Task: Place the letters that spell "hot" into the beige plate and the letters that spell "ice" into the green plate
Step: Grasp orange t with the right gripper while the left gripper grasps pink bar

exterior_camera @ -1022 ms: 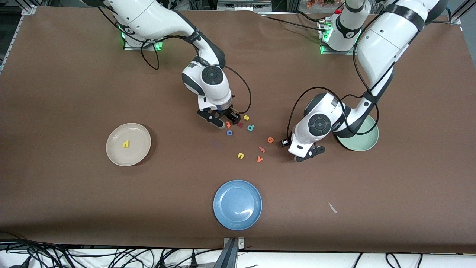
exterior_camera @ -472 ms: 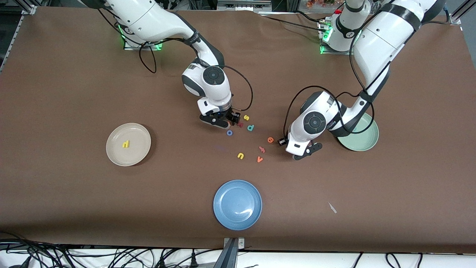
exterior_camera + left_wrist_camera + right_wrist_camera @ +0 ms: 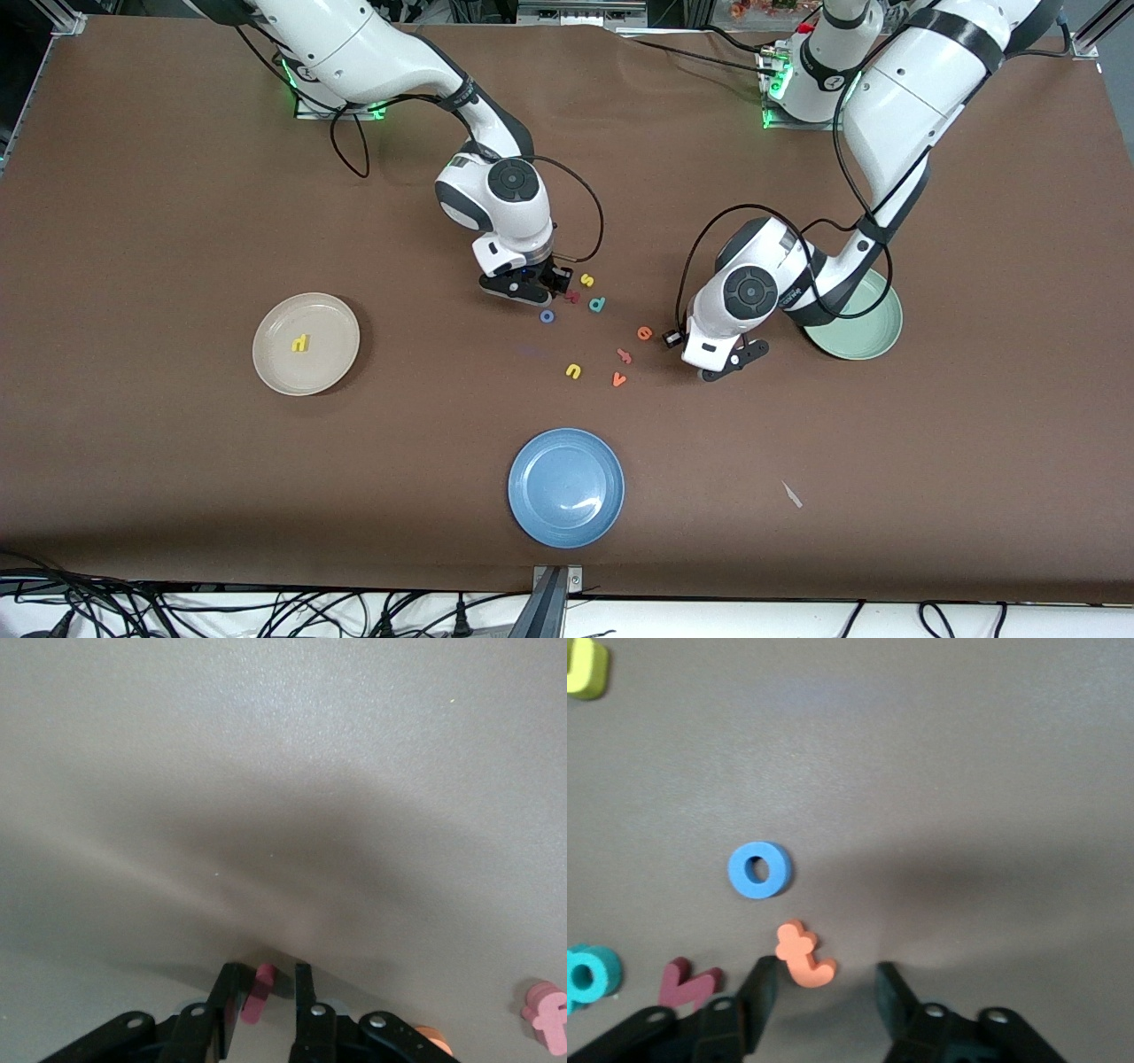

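On the beige plate (image 3: 266,372), toward the right arm's end of the bench, the yellow "h" (image 3: 301,342) is already laid. The right end effector (image 3: 824,979) is lowered to the bench beside the blue "o" (image 3: 758,870), wrist vertical, its fingers apart with the orange "t" (image 3: 803,955) lying flat between them, close to one finger and not clamped. The foam letters are judged very light, soft and thin, so each is best pinched across its narrow width, low at the bench, with gentle force. Near the green plate (image 3: 873,341), the left end effector (image 3: 266,988) is also held down at the bench from a bent, tilted wrist. Its fingers are narrowed around the dark red "i" (image 3: 257,992), with a gap left on one side.
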### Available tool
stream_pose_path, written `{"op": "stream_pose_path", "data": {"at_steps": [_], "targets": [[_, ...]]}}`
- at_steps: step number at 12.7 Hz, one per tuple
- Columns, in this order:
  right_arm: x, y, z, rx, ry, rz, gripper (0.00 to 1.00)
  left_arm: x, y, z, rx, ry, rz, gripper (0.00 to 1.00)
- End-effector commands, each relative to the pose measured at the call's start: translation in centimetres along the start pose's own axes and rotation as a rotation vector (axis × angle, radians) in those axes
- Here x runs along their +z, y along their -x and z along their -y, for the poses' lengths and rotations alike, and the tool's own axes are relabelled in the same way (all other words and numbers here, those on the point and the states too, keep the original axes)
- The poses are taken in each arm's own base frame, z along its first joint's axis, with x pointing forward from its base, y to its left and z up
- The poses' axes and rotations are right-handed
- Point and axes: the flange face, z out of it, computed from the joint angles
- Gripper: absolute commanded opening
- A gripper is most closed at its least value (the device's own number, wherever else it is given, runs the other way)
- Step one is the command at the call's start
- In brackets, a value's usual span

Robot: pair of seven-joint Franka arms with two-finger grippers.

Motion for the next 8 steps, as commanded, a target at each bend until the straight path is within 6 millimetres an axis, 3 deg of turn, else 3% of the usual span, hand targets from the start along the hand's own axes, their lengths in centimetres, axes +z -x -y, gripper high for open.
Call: {"op": "stream_pose_path", "data": {"at_steps": [1, 2, 3, 5, 8], "targets": [[0.9, 0.1, 0.1, -0.019, 0.003, -0.003, 0.36, -0.1, 0.1, 0.3, -0.005, -0.024, -0.021, 0.1], [0.9, 0.1, 0.1, -0.016, 0.002, -0.002, 0.36, -0.2, 0.0, 0.4, -0.006, -0.03, -0.019, 0.02], [0.8, 0.0, 0.1, -0.015, 0.001, -0.003, 0.35, -0.4, -0.2, 0.5, -0.007, -0.029, -0.021, 0.0], [0.8, -0.1, 0.1, -0.01, 0.0, -0.003, 0.26, -1.3, -0.6, 0.7, -0.009, -0.039, -0.022, 0.0], [0.7, -0.2, 0.1, -0.009, -0.001, -0.004, 0.1, -4.7, -2.2, 2.9, 0.011, -0.086, -0.012, 0.0]]}}
